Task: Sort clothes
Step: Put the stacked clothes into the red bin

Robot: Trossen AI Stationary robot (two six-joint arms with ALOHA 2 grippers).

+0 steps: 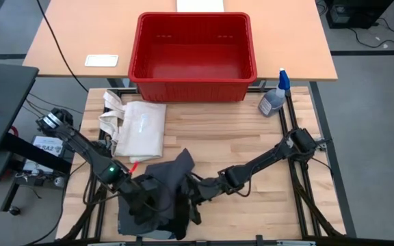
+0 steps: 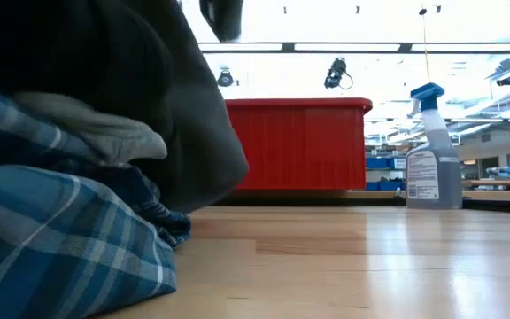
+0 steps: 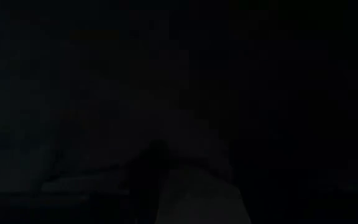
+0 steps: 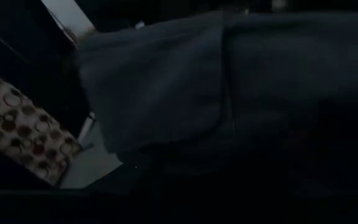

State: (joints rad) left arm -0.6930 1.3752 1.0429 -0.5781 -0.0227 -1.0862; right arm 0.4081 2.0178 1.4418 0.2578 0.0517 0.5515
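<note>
The clothes lie in a heap (image 1: 154, 201) at the table's near edge, left of centre. A large dark grey cloth (image 1: 169, 174) drapes over the top of the heap. In the low view the blue-and-white plaid cloth (image 2: 60, 252) lies at the bottom, with a pale grey garment (image 2: 96, 128) on it and the dark grey cloth (image 2: 158, 106) hanging above. My left arm (image 1: 111, 171) reaches to the heap from the left and my right arm (image 1: 231, 178) from the right. Both grippers are at the dark grey cloth. The right wrist view shows dark grey cloth (image 4: 197, 81) and a circle-patterned fabric (image 4: 17, 127).
A red basket (image 1: 193, 82) stands on the far side of the table. The white tote bag (image 1: 139, 126) lies flat between the basket and the heap. A spray bottle (image 1: 273, 99) stands at the far right corner. Bare wood (image 1: 252, 137) spreads across the table's right half.
</note>
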